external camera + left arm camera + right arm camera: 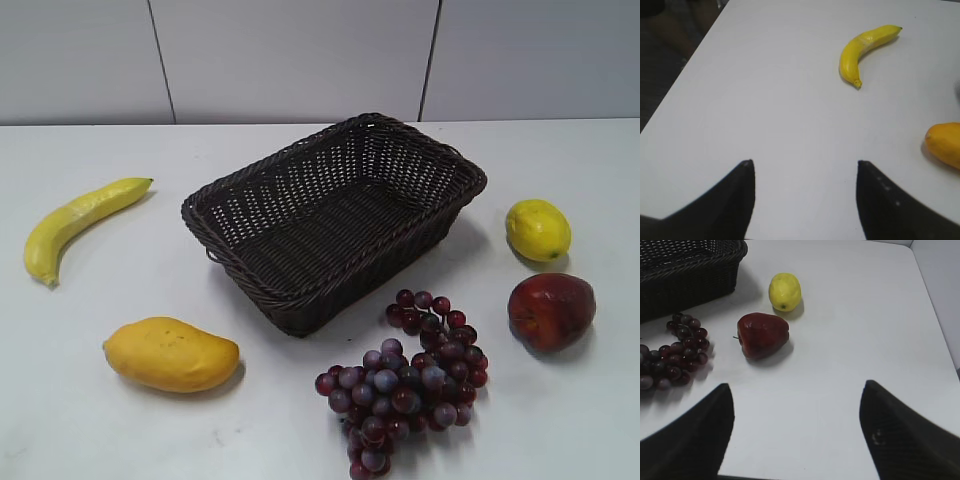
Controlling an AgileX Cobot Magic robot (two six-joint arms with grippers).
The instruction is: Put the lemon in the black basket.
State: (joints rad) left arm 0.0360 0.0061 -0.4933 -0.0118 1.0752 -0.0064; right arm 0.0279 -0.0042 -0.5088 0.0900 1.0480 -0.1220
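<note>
1. I am hovering my right pincer (pixel 796 427) spread wide and empty, the small bright yellow dimpled lemon (pixel 785 291) lying ahead near the worktop's right edge, beyond the dark red apple (pixel 762 335).
2. My left pincer (pixel 805 192) is idling spread, since the lemon is lying on the right side.
3. The large dark woven wicker basket (pixel 215 205) is sitting mid-worktop, just beside the lemon.
4. The white worktop (pixel 300 440) is meeting a pale panelled wall (pixel 300 60).

This looks like a laboratory or test room, not a home. The counter (pixel 90 430) is plain white and bare, and behind it stands a grey wall (pixel 290 55) of flat panels with thin dark seams. The fruits, such as the banana (pixel 80 225) and the grapes (pixel 410 380), are set apart around one black basket (pixel 335 215), arranged like a trial setup.
</note>
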